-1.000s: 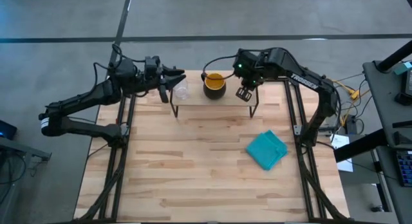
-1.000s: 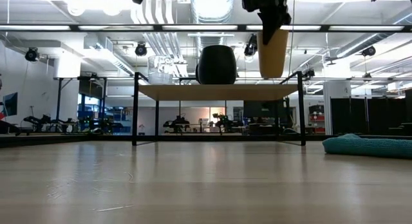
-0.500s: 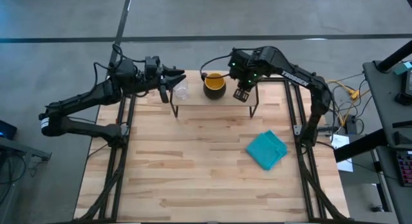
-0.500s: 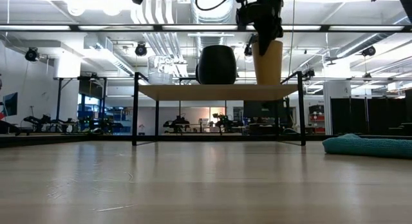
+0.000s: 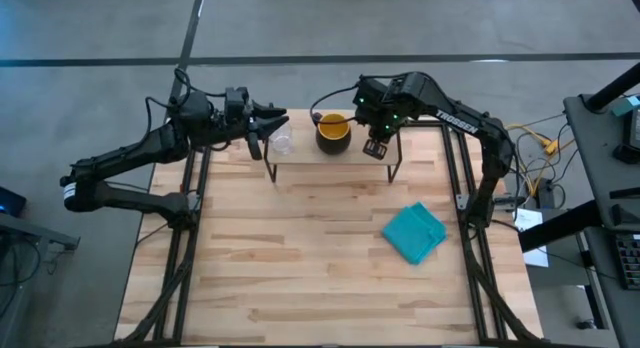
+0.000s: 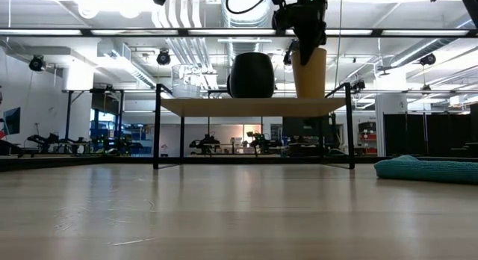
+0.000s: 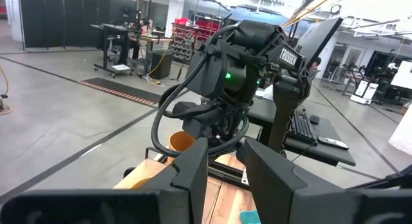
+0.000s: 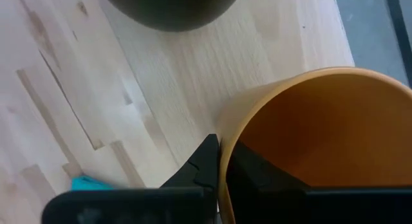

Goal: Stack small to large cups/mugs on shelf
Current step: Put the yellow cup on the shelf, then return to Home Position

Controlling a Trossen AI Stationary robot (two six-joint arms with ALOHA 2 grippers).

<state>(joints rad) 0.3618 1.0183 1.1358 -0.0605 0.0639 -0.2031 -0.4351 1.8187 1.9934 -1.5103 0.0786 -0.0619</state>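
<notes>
The shelf (image 5: 305, 160) (image 6: 254, 106) stands at the table's far edge. On it, the small clear cup (image 5: 283, 141) (image 6: 187, 81) is at the left end and the dark mug (image 5: 333, 132) (image 6: 251, 75), yellow-orange inside, is in the middle. My right gripper (image 5: 375, 143) (image 6: 306, 42) (image 8: 222, 156) is shut on the yellow-orange cup (image 6: 309, 73) (image 7: 181, 142) at the shelf's right end, next to the mug. My left gripper (image 5: 268, 133) (image 7: 226, 166) waits open just left of the clear cup, touching nothing. My right gripper holds the yellow-orange cup by its rim (image 8: 221, 137), pinched with one finger inside (image 8: 257, 176) and one outside (image 8: 205, 161). The fingers come from above, pointing down. The cup is upright, and its bottom (image 6: 309, 96) meets the shelf board.
A teal cloth (image 5: 415, 233) (image 6: 426, 169) lies on the table's right half, in front of the shelf. The wide wooden tabletop (image 5: 300, 268) spreads toward the near edge. Black frame rails run along both table sides.
My right gripper has come down and moved slightly left toward the mug, carrying the yellow-orange cup. The cup hung above the shelf's right end a second ago; its bottom now sits at the board. In the last half second it has barely moved.
</notes>
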